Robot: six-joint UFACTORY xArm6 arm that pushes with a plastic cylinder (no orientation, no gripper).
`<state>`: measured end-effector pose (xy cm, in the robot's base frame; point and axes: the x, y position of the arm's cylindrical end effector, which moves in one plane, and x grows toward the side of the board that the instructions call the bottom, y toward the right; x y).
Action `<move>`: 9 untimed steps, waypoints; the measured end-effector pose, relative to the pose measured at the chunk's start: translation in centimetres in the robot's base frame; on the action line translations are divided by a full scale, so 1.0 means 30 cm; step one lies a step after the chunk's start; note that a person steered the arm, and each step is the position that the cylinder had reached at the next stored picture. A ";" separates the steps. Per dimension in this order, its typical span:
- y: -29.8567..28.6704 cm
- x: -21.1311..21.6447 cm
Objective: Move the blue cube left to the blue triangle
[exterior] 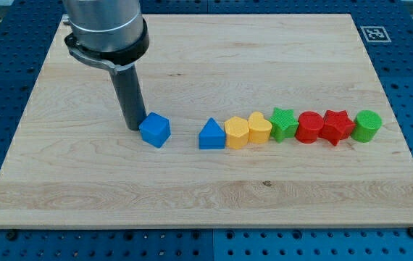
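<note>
My tip point(135, 127) sits left of centre in the frame, touching or just beside the upper-left face of the blue cube point(155, 130). I carry no jaws: only a rod, so nothing is released, clenched or grasped.

The blue cube lies left of the blue triangle point(211, 135), apart from it, with bare wooden board point(192, 196) between them. Right of the triangle a row runs on, each piece touching or nearly touching the next: yellow hexagonal block point(236, 133), yellow heart point(259, 127), green star point(284, 124), a rounded red block point(310, 127), red star point(336, 127), green cylinder point(367, 125).

Risks, as I judge them:
- The cube stands turned corner-on to me. An off-centre push could spin it or let it slip off my tip toward the bottom of the frame.
- Too long a push would drive the cube into the triangle and shunt the whole row of 7 rightward.

Hard to make out:
- My rod hides the exact contact; I cannot tell touching from a hair apart.
- The first red block's shape is unclear.
- My arm is cut off at the top of the frame.
</note>
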<state>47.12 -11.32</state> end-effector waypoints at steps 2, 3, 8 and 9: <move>0.022 0.029; 0.042 0.040; 0.040 0.102; 0.057 0.103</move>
